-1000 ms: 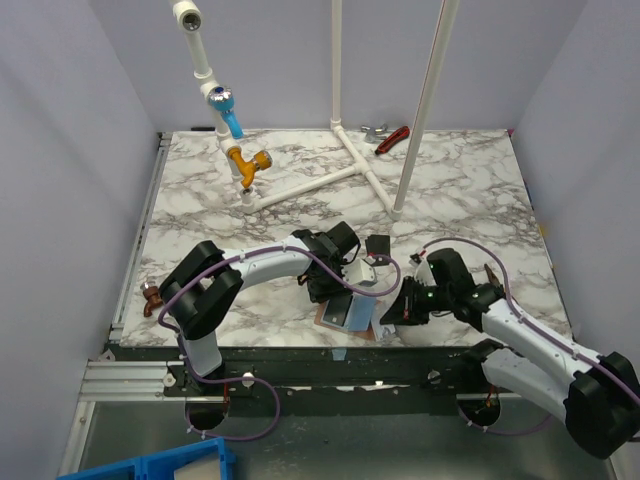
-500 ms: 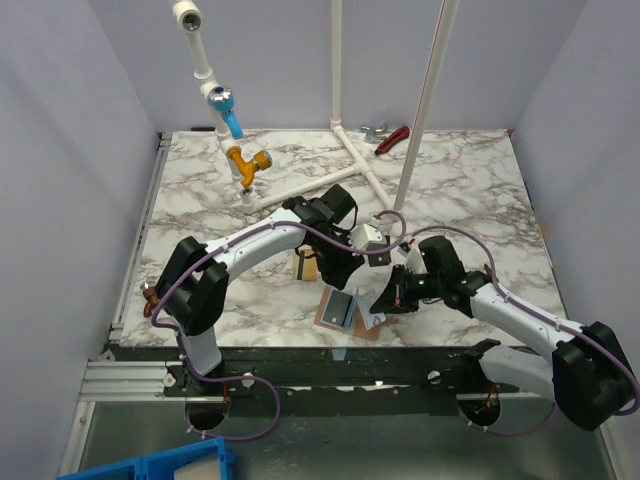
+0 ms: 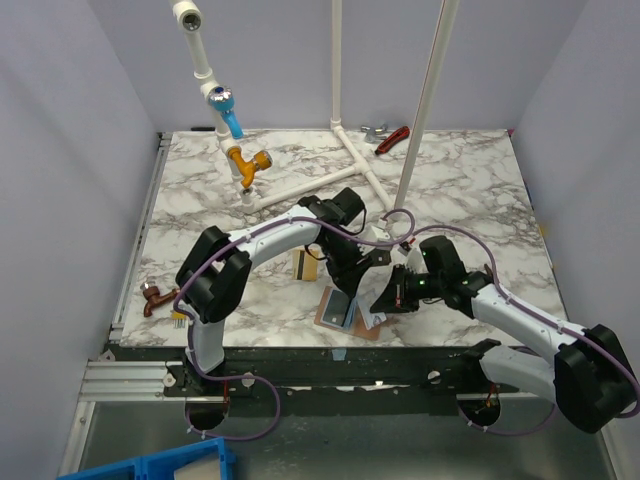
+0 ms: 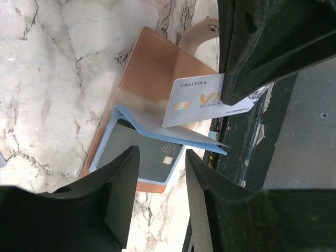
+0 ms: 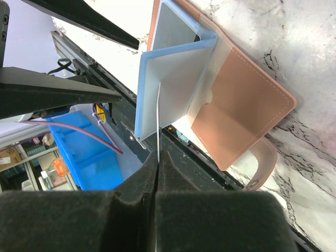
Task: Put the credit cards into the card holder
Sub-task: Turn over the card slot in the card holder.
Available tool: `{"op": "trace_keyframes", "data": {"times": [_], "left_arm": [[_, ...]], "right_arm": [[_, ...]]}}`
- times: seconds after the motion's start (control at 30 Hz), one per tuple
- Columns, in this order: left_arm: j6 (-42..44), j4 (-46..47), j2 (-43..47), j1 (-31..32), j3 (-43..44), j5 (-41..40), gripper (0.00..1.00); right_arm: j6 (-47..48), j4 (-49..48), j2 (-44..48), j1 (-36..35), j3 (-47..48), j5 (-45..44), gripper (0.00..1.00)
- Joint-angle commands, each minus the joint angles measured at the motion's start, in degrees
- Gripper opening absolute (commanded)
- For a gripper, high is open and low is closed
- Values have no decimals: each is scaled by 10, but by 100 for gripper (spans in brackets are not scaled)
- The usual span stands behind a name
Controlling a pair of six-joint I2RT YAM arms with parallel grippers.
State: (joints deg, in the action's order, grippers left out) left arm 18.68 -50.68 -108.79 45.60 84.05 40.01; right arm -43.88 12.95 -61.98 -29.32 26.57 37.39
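Note:
The card holder [image 4: 152, 73] lies open near the table's front edge, tan-brown with light blue inner sleeves [image 5: 173, 79]. It also shows in the top view [image 3: 330, 312]. A dark grey VIP card [image 4: 142, 152] sits in its lower pocket. My right gripper [image 5: 158, 157] is shut on a silvery-grey card [image 4: 197, 102], seen edge-on, with its edge at the blue sleeve. My left gripper [image 4: 160, 202] is open and empty just above the holder. A gold card [image 3: 305, 263] lies on the table left of my left gripper [image 3: 352, 275]. The black card shows beside my left gripper.
A white pipe frame [image 3: 350, 165] with a yellow and blue valve [image 3: 248, 160] stands at the back. A red-handled tool [image 3: 392, 138] lies far back. A small brown fitting [image 3: 152, 296] sits at the left edge. The table's front edge [image 3: 300, 348] is just below the holder.
My left arm has moved right and up, uncovering the gold card. My right gripper has stayed with its card at the holder.

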Motion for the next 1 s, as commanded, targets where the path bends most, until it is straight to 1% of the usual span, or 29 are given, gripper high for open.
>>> {"op": "trace_keyframes", "data": {"times": [0.0,0.13,0.33,0.57,0.7,0.97], "left_arm": [[-3,-7,-7,6,21,26,41],[-3,-11,-9,10,24,31,41],[-1,3,-12,24,10,4,41],[-2,5,-15,31,9,-7,41],[4,14,-14,39,-1,-30,41],[7,23,-12,41,-13,-50,41]], "right_arm": [[11,4,4,-6,-6,6,1],[10,3,8,-6,-13,6,1],[9,6,13,-5,-15,5,1],[7,1,12,-5,-20,6,1],[5,0,14,-6,-22,6,1],[4,-1,15,-6,-23,6,1]]}}
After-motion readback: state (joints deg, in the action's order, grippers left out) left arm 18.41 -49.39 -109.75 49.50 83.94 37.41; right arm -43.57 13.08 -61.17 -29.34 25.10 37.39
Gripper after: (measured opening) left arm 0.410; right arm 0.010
